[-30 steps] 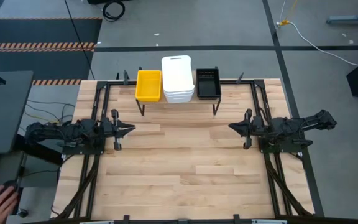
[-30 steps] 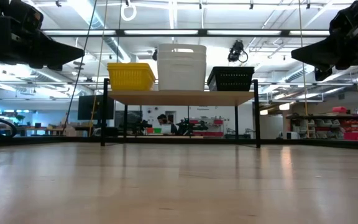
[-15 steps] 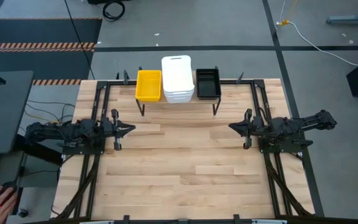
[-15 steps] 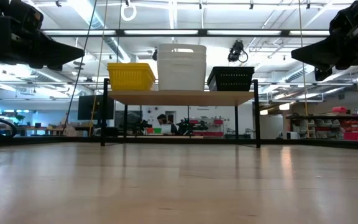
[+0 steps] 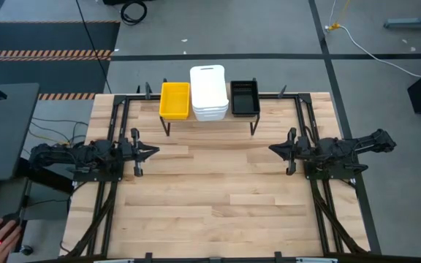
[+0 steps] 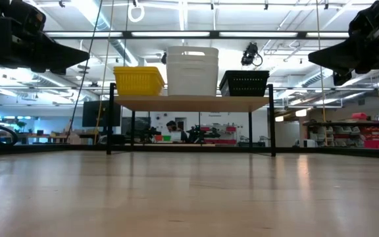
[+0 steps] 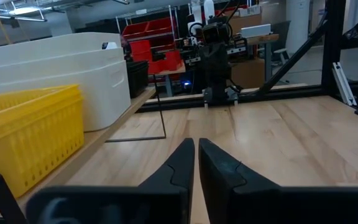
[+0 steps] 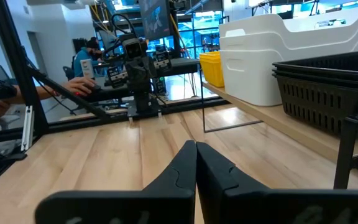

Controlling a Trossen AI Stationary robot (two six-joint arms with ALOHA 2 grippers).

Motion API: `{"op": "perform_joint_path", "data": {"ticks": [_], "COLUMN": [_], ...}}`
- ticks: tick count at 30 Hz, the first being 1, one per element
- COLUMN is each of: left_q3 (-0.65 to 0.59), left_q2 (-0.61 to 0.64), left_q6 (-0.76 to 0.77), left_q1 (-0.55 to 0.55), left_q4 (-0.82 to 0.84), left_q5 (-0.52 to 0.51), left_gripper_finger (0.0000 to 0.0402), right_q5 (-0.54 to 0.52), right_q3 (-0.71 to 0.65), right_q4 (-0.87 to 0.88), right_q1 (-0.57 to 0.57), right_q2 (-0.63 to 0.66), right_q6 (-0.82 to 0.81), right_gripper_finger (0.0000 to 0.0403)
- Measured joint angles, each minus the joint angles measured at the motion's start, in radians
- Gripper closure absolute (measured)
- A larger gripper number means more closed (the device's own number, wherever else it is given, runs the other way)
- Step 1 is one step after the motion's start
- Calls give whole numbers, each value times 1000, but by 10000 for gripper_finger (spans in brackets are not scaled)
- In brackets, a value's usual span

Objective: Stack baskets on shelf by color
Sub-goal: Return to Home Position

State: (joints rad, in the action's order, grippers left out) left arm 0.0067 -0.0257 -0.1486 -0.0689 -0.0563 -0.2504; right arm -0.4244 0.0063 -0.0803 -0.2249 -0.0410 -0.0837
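Resting three stacks side by side on the small light-wood shelf with thin black metal legs [image 6: 189, 103] at the table's far edge: yellow lattice plastic baskets [image 5: 175, 99] at the left end, tall white rounded-corner plastic bins [image 5: 208, 91] in the middle, black mesh-sided baskets [image 5: 244, 96] at the right end. Holding the left gripper [image 5: 154, 152] over the wooden tabletop [image 5: 210, 197] on its left side and the right gripper [image 5: 272, 150] on its right side, both well apart from the shelf, pointing at each other, fingers pressed together on nothing
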Motion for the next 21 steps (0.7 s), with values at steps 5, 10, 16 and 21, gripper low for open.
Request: {"op": "perform_joint_path", "data": {"ticks": [5,10,16,21], "left_q3": [0,0,0,0], "left_q2": [0,0,0,0], "left_q6": [0,0,0,0], "left_q1": [0,0,0,0], "left_q4": [0,0,0,0], "left_q5": [0,0,0,0], "left_gripper_finger": [370,362,365,372], "right_q5": [0,0,0,0], "right_q3": [0,0,0,0], "right_q4": [0,0,0,0], "right_q1": [0,0,0,0], "right_q2": [0,0,0,0], "right_q6": [0,0,0,0], "right_gripper_finger": [395,395,395,395]}}
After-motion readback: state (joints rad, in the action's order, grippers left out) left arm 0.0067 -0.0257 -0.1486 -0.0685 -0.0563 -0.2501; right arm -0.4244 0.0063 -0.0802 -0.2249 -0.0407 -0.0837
